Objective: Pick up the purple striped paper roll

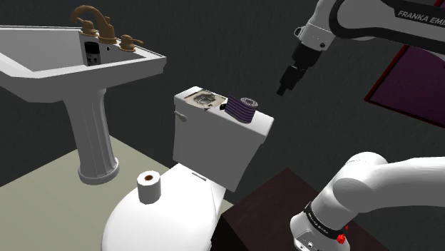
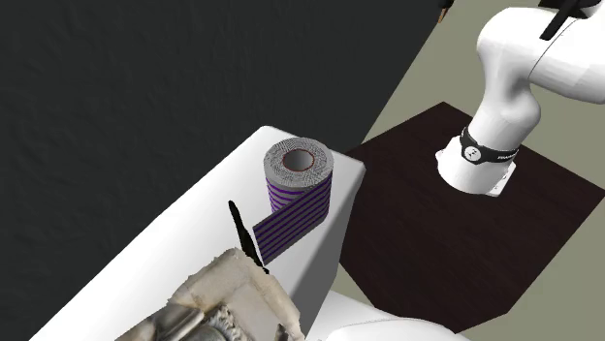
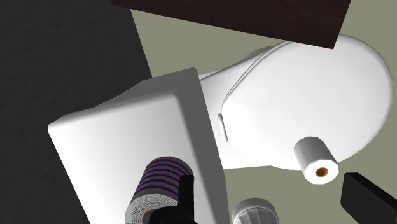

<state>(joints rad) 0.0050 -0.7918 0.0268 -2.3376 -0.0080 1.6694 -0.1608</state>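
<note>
**A:** In the shoulder view, where is the thing we want?

**B:** The purple striped paper roll (image 1: 240, 110) stands on its end on top of the toilet tank (image 1: 214, 150), at the right end of the tank in that view and close to the edge. The hand (image 1: 287, 84) hangs in the air above it and more to the right, well apart from it.

**A:** And the second exterior view?

**B:** There the roll is near the corner of the tank top, on the side toward the dark stand (image 2: 465, 242). A loose strip (image 2: 288, 228) of its paper runs off along the top, toward a crumpled pale thing (image 2: 233, 291) at the near end.

**A:** What does the wrist view say about the hand?

**B:** The two fingers (image 3: 186, 197) are spread wide apart and carry nothing. The roll is not in the gap. It lies beside one finger, partly behind it. A plain white roll (image 3: 315, 159) stands lower, on the toilet cover (image 3: 331, 76).

**A:** So what can go wrong?

**B:** I think three things. If the hand goes straight down, that finger may land on the roll and push it over the close edge. If it closes on the loose strip, the paper only unwinds. And it could take the white roll by mistake.
</note>
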